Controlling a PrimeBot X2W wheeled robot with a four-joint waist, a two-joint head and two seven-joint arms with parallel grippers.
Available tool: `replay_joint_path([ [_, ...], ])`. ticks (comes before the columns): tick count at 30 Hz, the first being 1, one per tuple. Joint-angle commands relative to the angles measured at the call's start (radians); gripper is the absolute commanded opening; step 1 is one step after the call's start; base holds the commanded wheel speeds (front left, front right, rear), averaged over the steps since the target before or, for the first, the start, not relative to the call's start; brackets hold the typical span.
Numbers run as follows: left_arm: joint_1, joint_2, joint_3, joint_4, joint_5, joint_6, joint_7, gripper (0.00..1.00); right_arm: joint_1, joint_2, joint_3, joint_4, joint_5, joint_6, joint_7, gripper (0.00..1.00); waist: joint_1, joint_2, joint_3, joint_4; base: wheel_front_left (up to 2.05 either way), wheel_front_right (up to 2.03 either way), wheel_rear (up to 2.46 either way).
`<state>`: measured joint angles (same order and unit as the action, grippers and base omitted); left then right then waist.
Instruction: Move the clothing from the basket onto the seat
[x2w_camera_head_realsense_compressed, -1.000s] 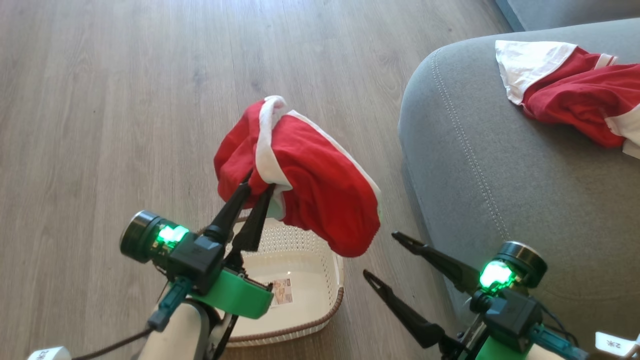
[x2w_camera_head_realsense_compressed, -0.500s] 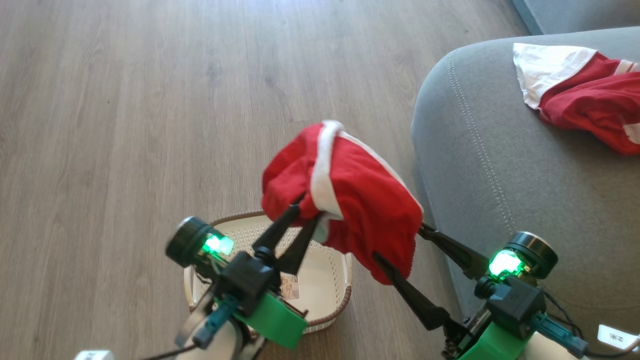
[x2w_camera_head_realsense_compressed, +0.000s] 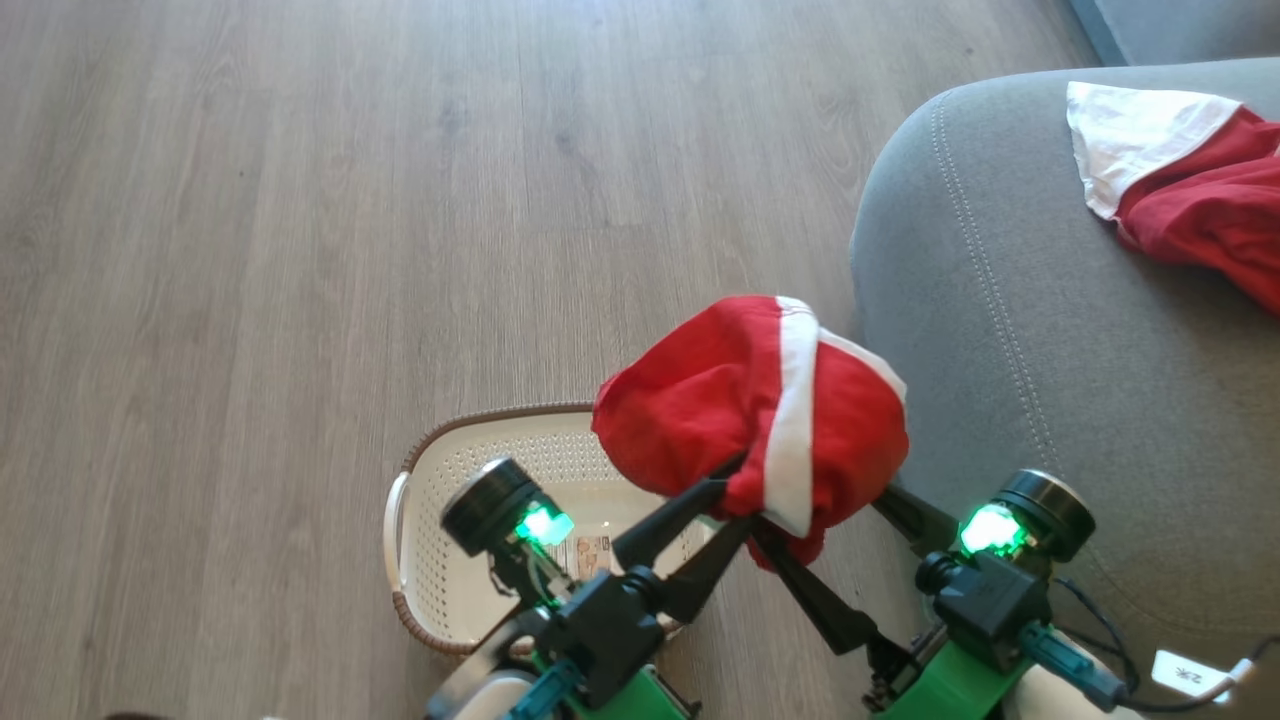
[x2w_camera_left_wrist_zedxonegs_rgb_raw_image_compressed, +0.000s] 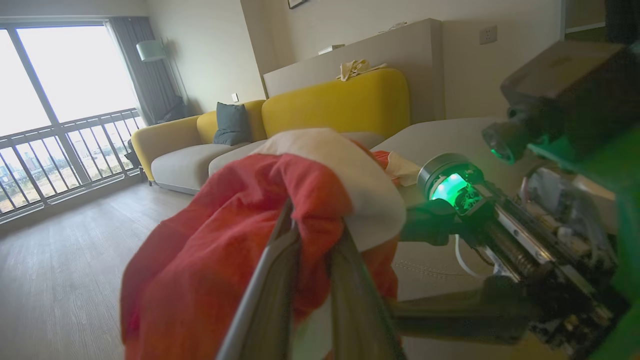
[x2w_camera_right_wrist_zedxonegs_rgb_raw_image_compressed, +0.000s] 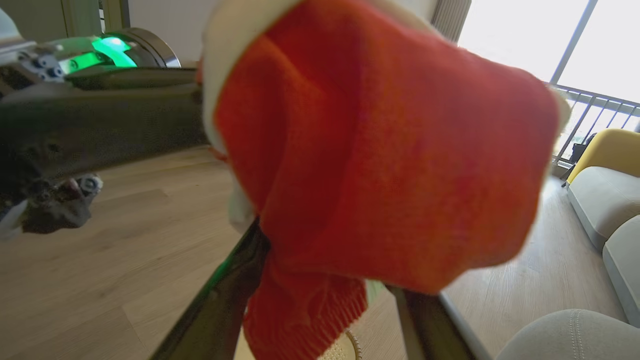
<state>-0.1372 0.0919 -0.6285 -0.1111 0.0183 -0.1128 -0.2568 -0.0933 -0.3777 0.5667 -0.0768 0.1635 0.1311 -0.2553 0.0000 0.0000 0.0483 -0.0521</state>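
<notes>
My left gripper (x2w_camera_head_realsense_compressed: 742, 492) is shut on a bunched red garment with a white stripe (x2w_camera_head_realsense_compressed: 745, 400), held in the air between the basket and the seat's left edge. In the left wrist view its fingers (x2w_camera_left_wrist_zedxonegs_rgb_raw_image_compressed: 280, 280) pinch the red cloth (x2w_camera_left_wrist_zedxonegs_rgb_raw_image_compressed: 225, 240). My right gripper (x2w_camera_head_realsense_compressed: 820, 508) stands open, and the hanging garment (x2w_camera_right_wrist_zedxonegs_rgb_raw_image_compressed: 375, 150) drapes over and between its fingers (x2w_camera_right_wrist_zedxonegs_rgb_raw_image_compressed: 225, 300), hiding the tips. The cream basket (x2w_camera_head_realsense_compressed: 410, 470) sits on the floor below, its bare base showing a label. A second red and white garment (x2w_camera_head_realsense_compressed: 1190, 190) lies on the grey seat (x2w_camera_head_realsense_compressed: 1000, 350).
Wooden floor (x2w_camera_head_realsense_compressed: 300, 250) stretches to the left and far side. The seat's rounded corner (x2w_camera_head_realsense_compressed: 900, 200) stands just right of the held garment. In the left wrist view a yellow sofa (x2w_camera_left_wrist_zedxonegs_rgb_raw_image_compressed: 340, 100) and a balcony window (x2w_camera_left_wrist_zedxonegs_rgb_raw_image_compressed: 65, 100) lie beyond.
The camera has shifted. Relative to the basket, my left gripper has carried the garment rightward, toward the seat, until it hangs over the right gripper's open fingers.
</notes>
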Motion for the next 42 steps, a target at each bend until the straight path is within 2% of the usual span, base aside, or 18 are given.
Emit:
replay_joint_path([
  [1,-0.055,-0.004,0.008,-0.04,-0.009,-0.005,-0.005,0.0,-0.033,0.013,-0.003,-0.025,-0.016,0.0,-0.006,1.0,0.0,0.0,0.002,0.003,0.0,0.0,0.0],
  [7,-0.066,-0.01,-0.03,-0.038,-0.041,-0.01,-0.005,0.0,-0.044,0.056,0.004,-0.023,-0.043,0.0,-0.006,1.0,0.0,0.0,0.008,0.012,0.0,0.0,0.0],
  [14,-0.06,-0.019,-0.008,-0.034,-0.072,-0.011,-0.005,0.0,-0.044,0.089,0.013,-0.053,-0.069,0.0,-0.006,1.0,0.0,0.0,0.008,0.021,0.0,0.0,0.0],
  [18,-0.06,-0.022,0.013,-0.036,-0.075,-0.012,-0.005,0.0,-0.042,0.103,-0.003,-0.067,-0.081,0.0,-0.006,1.0,0.0,0.0,0.008,0.025,0.0,0.0,0.0],
  [25,-0.055,-0.022,-0.01,-0.035,-0.07,-0.015,-0.005,0.0,-0.035,0.132,-0.047,-0.049,-0.09,0.0,-0.006,1.0,0.0,0.0,0.004,0.03,0.0,0.0,0.0],
  [26,-0.054,-0.022,-0.012,-0.035,-0.07,-0.015,-0.005,0.0,-0.033,0.14,-0.06,-0.043,-0.093,0.0,-0.006,0.46,0.0,0.0,0.004,0.03,0.0,0.0,0.0],
  [27,-0.053,-0.023,-0.014,-0.035,-0.071,-0.015,-0.005,0.0,-0.033,0.151,-0.072,-0.043,-0.091,0.0,-0.006,0.15,0.0,0.0,0.004,0.031,0.0,0.0,0.0],
  [28,-0.053,-0.023,-0.015,-0.035,-0.071,-0.016,-0.005,0.0,-0.032,0.16,-0.083,-0.047,-0.089,0.0,-0.006,0.0,0.0,0.0,0.003,0.031,0.0,0.0,0.0],
  [38,-0.058,-0.018,-0.014,-0.026,-0.063,-0.017,-0.005,0.0,-0.039,0.205,-0.12,-0.075,-0.08,0.0,-0.006,0.0,0.0,0.0,0.009,0.032,0.0,0.0,0.0],
  [41,-0.057,-0.02,-0.013,-0.029,-0.063,-0.017,-0.005,0.51,-0.037,0.216,-0.137,-0.085,-0.077,0.0,-0.006,0.0,0.0,0.0,0.005,0.034,0.0,0.0,0.0],
  [42,-0.057,-0.02,-0.012,-0.031,-0.061,-0.017,-0.005,0.75,-0.035,0.218,-0.143,-0.088,-0.076,0.0,-0.006,0.0,0.0,0.0,0.004,0.035,0.0,0.0,0.0],
])
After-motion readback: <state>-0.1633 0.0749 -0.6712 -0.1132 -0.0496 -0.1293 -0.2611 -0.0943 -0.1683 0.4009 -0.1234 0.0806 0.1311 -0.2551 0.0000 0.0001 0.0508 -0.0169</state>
